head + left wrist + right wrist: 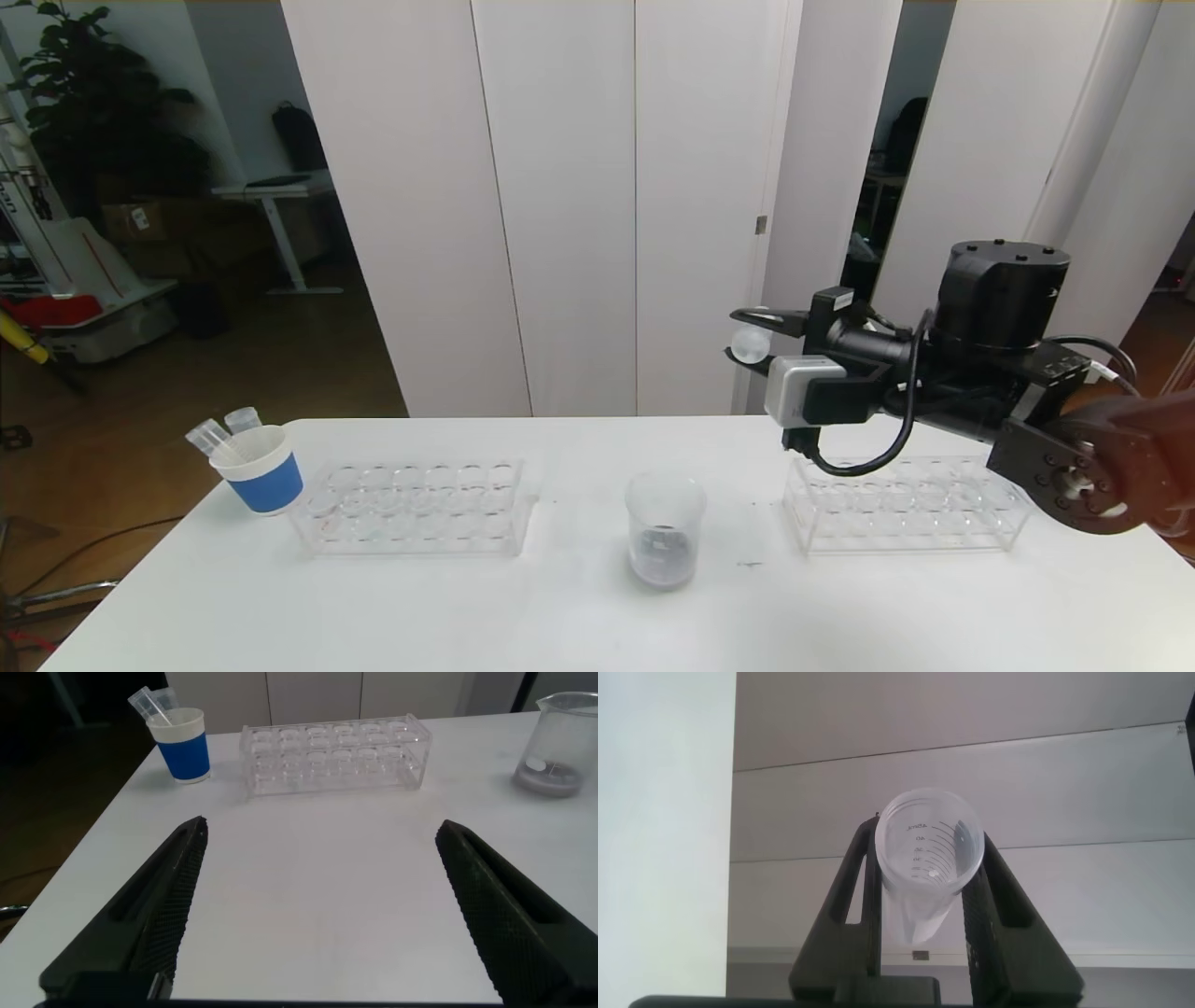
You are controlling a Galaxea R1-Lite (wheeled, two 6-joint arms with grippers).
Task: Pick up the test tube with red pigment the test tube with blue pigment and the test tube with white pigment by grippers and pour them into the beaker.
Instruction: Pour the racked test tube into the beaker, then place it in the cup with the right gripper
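Here the right wrist view gives what the head view cannot: the right gripper [926,891] has its two fingers [856,889] closed on a clear test tube [926,863] with printed graduation marks, the tube lying along the jaws with its open mouth facing the wrist camera, and no pigment can be made out inside it; the head view shows only its rounded end [750,344] between the fingers; that view places the right gripper [747,338] raised well above the table [579,625], the arm reaching in from the right and stretched level toward the left, over the right-hand clear rack [904,505]; the beaker [665,542] stands between the two racks, upright, with a greyish liquid low inside; the left rack [415,509] sits beside a blue-and-white paper cup [262,470] holding two tubes; the left wrist view alone shows the left gripper [322,910], fingers spread wide and holding nothing, low over the near table.
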